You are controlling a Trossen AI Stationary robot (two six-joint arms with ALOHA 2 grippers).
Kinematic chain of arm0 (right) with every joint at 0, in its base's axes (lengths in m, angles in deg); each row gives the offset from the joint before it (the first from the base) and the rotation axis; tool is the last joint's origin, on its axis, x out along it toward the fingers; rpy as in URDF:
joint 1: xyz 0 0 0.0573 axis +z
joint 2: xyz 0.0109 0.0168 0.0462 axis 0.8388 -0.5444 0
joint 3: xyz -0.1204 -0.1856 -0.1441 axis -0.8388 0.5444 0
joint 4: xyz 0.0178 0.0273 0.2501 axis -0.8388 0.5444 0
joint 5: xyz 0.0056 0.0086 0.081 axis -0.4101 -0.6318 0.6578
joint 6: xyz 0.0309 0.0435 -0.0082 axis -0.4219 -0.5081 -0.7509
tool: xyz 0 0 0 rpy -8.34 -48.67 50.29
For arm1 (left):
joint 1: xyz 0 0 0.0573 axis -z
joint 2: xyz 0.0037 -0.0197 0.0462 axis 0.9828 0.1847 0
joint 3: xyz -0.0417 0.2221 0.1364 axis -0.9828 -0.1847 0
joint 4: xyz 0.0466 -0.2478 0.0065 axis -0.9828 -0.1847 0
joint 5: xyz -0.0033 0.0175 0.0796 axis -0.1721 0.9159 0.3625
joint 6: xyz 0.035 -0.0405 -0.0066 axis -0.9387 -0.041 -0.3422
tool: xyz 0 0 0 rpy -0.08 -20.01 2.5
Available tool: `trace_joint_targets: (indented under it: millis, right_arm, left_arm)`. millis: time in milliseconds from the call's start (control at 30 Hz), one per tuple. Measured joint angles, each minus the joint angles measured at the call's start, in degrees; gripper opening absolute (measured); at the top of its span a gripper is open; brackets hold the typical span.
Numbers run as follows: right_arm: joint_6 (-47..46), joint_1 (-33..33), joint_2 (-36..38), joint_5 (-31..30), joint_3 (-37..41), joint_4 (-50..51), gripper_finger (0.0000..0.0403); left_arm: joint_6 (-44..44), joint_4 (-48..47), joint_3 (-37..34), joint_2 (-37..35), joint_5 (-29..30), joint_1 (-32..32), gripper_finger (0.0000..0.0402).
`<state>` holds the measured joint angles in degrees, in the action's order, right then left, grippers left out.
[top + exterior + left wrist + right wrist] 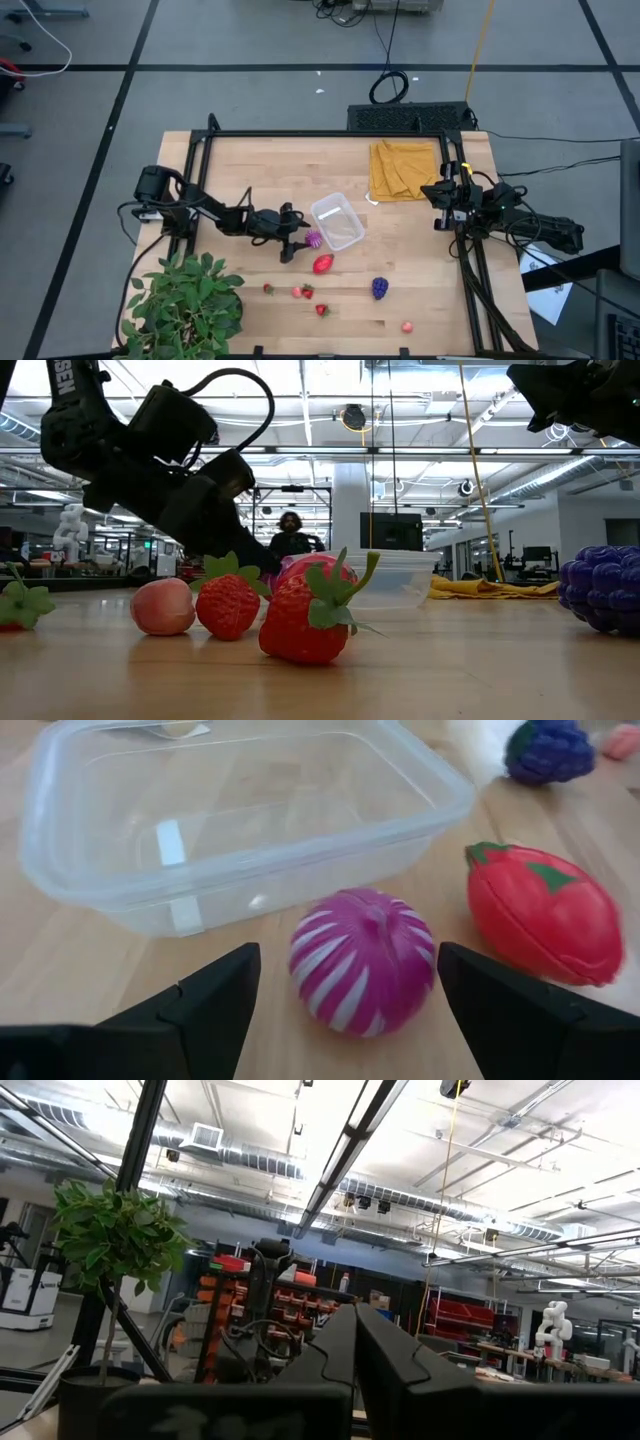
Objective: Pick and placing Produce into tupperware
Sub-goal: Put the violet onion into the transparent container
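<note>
The clear tupperware (337,221) (240,820) stands empty on the wooden table. A magenta, white-striped fruit (314,238) (362,960) lies on the table just beside the tupperware's near wall. My left gripper (298,241) (348,975) is open, one finger on each side of that fruit with gaps showing. A large red strawberry (322,264) (545,915) lies next to it, and a purple grape bunch (380,288) lies farther right. My right gripper (443,190) (355,1345) waits at the table's right edge, shut and pointing upward.
Small strawberries (321,310) and pink pieces (297,292) (408,326) are scattered toward the near edge. A mustard-yellow cloth (402,168) lies at the far right. A green potted plant (185,305) stands at the near left corner. A person (290,538) sits in the room behind the table.
</note>
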<state>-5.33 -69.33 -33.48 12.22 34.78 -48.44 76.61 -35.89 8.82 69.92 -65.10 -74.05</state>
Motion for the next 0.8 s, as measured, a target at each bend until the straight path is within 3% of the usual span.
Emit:
trace_joint_targets:
  millis: [800]
  right_arm:
    - [-1.5, 0.0, 0.0, 0.0, 0.0, 0.0, 0.0000]
  left_arm:
    - [1.4, 0.0, 0.0, 0.0, 1.7, 1.6, 0.0313]
